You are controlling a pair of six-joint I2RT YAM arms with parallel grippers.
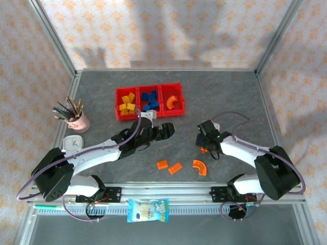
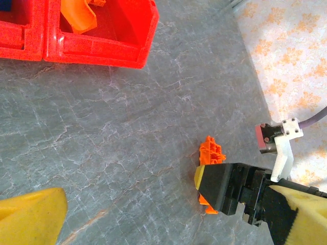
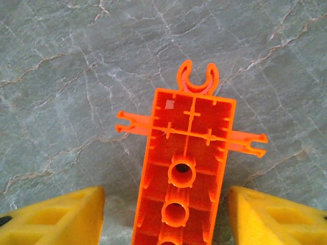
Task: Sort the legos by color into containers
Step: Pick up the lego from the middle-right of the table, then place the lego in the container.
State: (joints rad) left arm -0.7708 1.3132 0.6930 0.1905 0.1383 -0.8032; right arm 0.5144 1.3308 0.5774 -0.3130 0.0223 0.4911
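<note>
Straddling: the right gripper [image 1: 207, 146] stands open over an orange brick [image 3: 186, 153], one finger on each side, not yet clamped.
Brick axis: runs 12 to 6 o'clock in the right wrist view; the fingers wait at 3 and 9, across its narrow width.
Brick place: on the table [image 1: 230, 97], at 5 o'clock from the red tray [image 1: 149, 117].
Left gripper [image 1: 164, 130]: open, empty, farther off.

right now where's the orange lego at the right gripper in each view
top external: orange lego right of centre, at the right gripper.
left wrist: lower right, on the grey table, partly under a black, yellow-tipped finger.
right wrist: bottom centre, hollow underside towards the camera, between two yellow fingers.
shared landmark: the right gripper, open around it.
</note>
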